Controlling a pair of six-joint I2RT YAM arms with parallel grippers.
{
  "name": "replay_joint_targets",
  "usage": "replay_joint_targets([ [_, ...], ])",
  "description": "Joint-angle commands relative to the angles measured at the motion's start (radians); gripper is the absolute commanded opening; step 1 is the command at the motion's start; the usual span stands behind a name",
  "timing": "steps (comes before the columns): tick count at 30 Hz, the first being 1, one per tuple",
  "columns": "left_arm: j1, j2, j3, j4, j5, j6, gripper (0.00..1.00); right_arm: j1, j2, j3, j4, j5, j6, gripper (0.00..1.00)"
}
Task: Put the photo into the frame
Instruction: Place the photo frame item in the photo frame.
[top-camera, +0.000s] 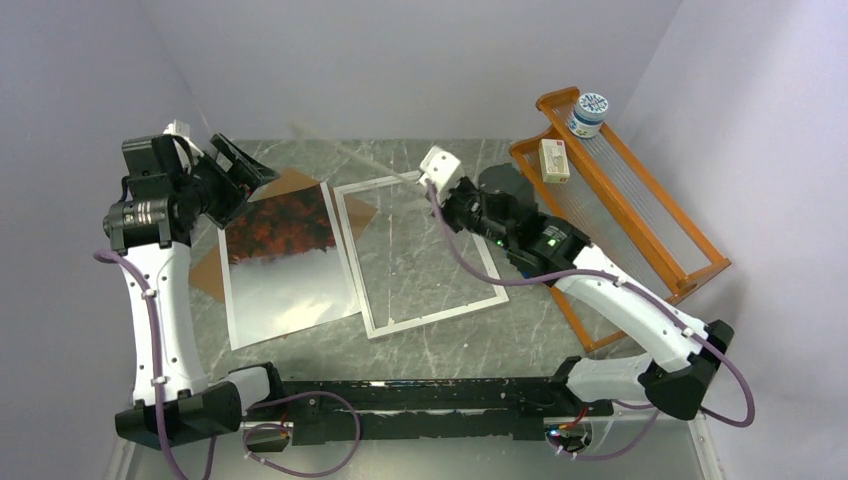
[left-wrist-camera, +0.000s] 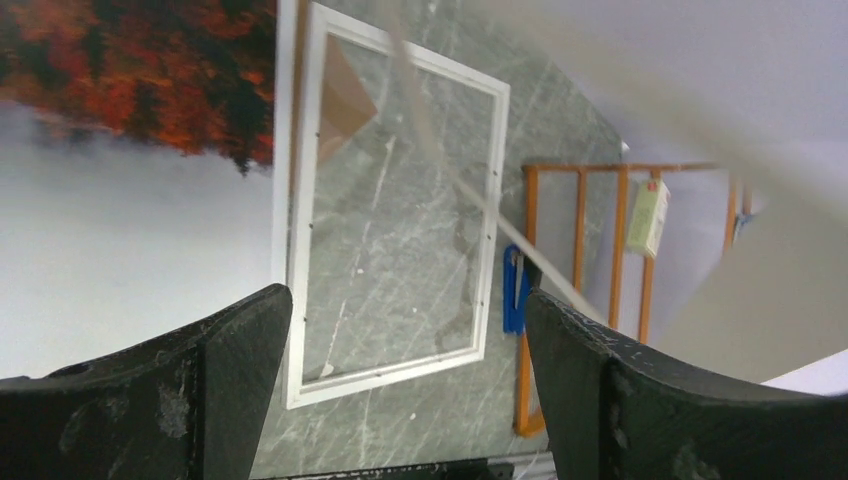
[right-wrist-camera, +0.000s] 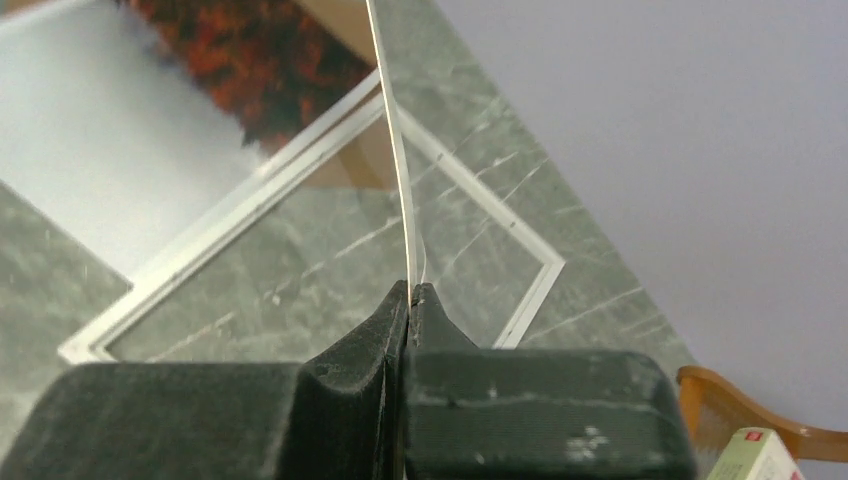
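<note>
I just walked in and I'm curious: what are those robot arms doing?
They're putting a photo into a frame. The right gripper is pinching a thin sheet by its edge, holding it up over the frame. The left gripper is open, up near the photo. The photo lies flat beside the frame, not in it yet.

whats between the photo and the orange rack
The frame lies flat between the photo and the orange rack, seen in the top external view. The right pincer, shut on a thin sheet, hangs above its far end.

Orange rack (top-camera: 625, 180) with box (top-camera: 553, 160), perhaps jar (top-camera: 588, 114)
</note>
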Motion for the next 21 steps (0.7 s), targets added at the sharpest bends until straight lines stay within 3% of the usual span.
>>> replay_joint_targets([
  [1,0.003,0.017,0.07,-0.076,-0.204,-0.064,0.92,0.034,0.017,-0.102,-0.065,0.06,-0.071,0.0],
  [5,0.026,-0.003,0.005,-0.085,-0.322,-0.1,0.94,0.04,-0.054,-0.258,0.009,0.066,-0.029,0.0],
  [11,0.039,-0.039,-0.138,-0.049,-0.243,-0.112,0.94,0.048,-0.163,-0.379,0.042,0.03,-0.029,0.0],
  [17,0.039,-0.07,-0.418,0.181,0.085,-0.041,0.94,0.051,-0.227,-0.467,0.096,0.005,-0.011,0.0],
  [21,0.039,0.032,-0.474,0.215,0.254,0.027,0.94,0.051,-0.296,-0.552,0.16,-0.042,-0.013,0.0],
])
